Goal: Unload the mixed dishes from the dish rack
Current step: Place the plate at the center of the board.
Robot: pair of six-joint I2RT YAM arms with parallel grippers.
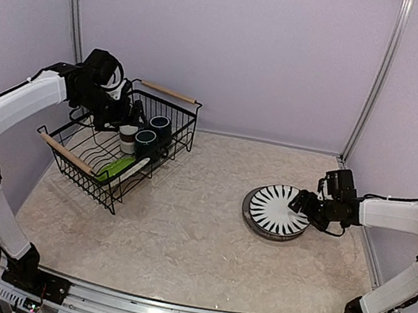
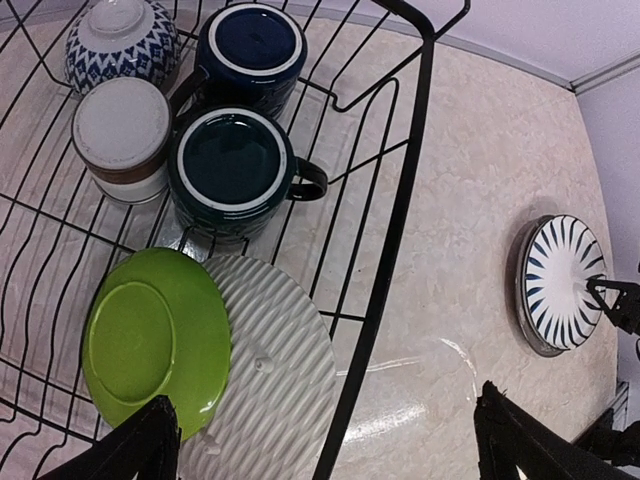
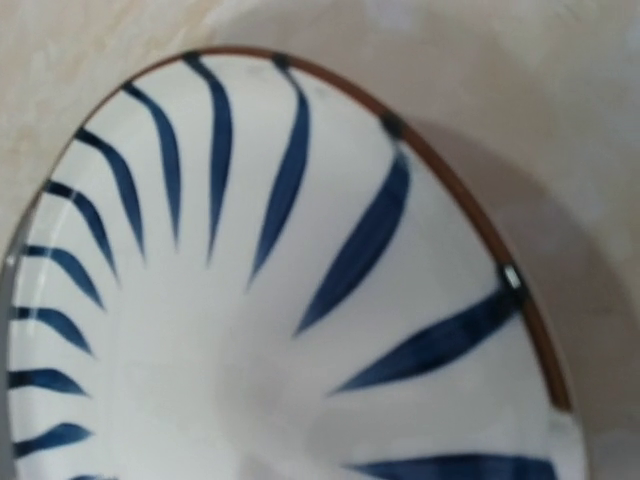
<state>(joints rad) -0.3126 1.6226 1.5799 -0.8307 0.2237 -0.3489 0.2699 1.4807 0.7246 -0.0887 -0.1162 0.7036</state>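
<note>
- Dishes lie below our left claw, its fingers spread wide and empty over the dish rack: green plate, ribbed pale plate, two mugs.
- Right claw meets the striped plate, which lies just before it on a dark grey plate; we cannot tell its grip.

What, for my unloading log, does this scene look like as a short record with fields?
rack: black wire dish rack with wooden handles, far left of beige table
in rack: green plate, pale ribbed plate, dark blue mug, dark green mug, upturned grey brown-based cup, upturned blue-and-white patterned bowl
unloaded: blue-striped white plate stacked on dark grey plate, right side of table
left end effector: open, above the rack
right end effector: at the striped plate's rim; open or shut unclear
</note>
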